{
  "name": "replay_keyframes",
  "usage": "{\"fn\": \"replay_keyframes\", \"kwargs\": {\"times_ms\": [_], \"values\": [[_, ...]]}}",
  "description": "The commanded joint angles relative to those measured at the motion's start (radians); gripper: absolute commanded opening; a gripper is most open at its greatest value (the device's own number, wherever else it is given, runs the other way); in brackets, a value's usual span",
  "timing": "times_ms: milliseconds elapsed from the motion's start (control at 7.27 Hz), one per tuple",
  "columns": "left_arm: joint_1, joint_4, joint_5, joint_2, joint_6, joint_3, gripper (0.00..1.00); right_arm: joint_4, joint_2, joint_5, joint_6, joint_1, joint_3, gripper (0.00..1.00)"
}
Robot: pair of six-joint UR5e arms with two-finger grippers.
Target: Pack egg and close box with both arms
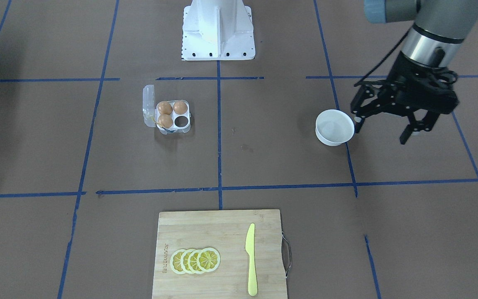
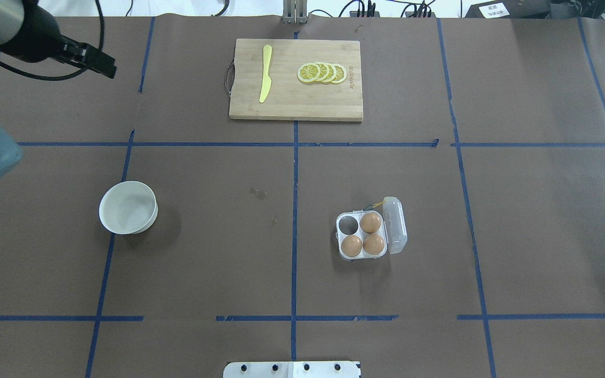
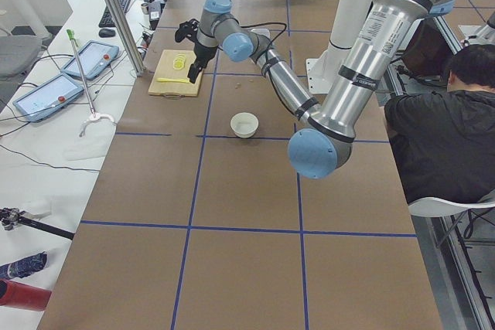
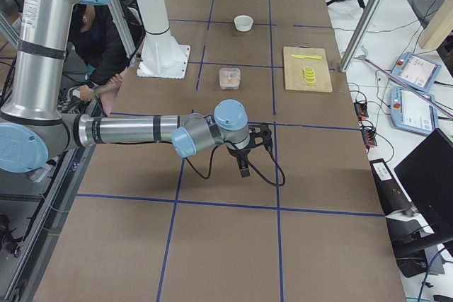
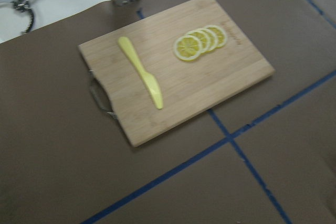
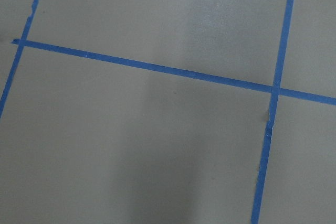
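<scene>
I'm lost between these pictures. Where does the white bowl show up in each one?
Front-facing: white bowl right of centre.
Overhead: left of centre.
Exterior left: near centre.
Exterior right: top, near centre.
Wrist views: not in either.
Shared landmark: bamboo cutting board, absent only from the right wrist view.

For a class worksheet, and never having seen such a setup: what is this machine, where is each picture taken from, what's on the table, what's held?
A robot with two jointed arms, each ending in a claw. Two pictures look down on the table from opposite sides, two from its ends, two from wrist cameras. On it: a clear egg box, lid open, holding three eggs with one cup empty; a white bowl; a cutting board with lemon slices and a yellow knife. The left claw hangs open above the table, holding nothing; the right claw is open and empty too.
</scene>
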Motion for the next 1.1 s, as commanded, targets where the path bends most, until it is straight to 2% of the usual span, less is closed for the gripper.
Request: {"fn": "replay_keyframes", "kwargs": {"times_ms": [0, 138, 275, 413, 550, 688, 963], "values": [[-0.277, 0.045, -0.069, 0.119, 0.482, 0.105, 1.0, 0.0, 0.0, -0.001, 0.0, 0.0, 0.001, 1.0], [-0.34, 0.043, -0.156, 0.218, 0.494, 0.156, 1.0, 0.0, 0.0, 0.0, 0.001, 0.0, 0.003, 1.0], [-0.37, 0.046, -0.155, 0.261, 0.494, 0.24, 1.0, 0.0, 0.0, 0.0, 0.001, 0.0, 0.001, 1.0], [-0.378, 0.059, -0.152, 0.293, 0.497, 0.276, 1.0, 0.0, 0.0, 0.0, 0.007, 0.0, 0.001, 1.0], [-0.404, 0.083, -0.187, 0.35, 0.494, 0.276, 1.0, 0.0, 0.001, 0.003, 0.015, 0.0, 0.003, 1.0], [-0.427, 0.088, -0.285, 0.407, 0.5, 0.27, 1.0, 0.0, 0.003, 0.003, 0.02, 0.0, 0.005, 1.0], [-0.486, 0.102, -0.307, 0.461, 0.71, 0.244, 1.0, 0.0, 0.015, 0.011, 0.111, -0.008, 0.035, 1.0]]}}
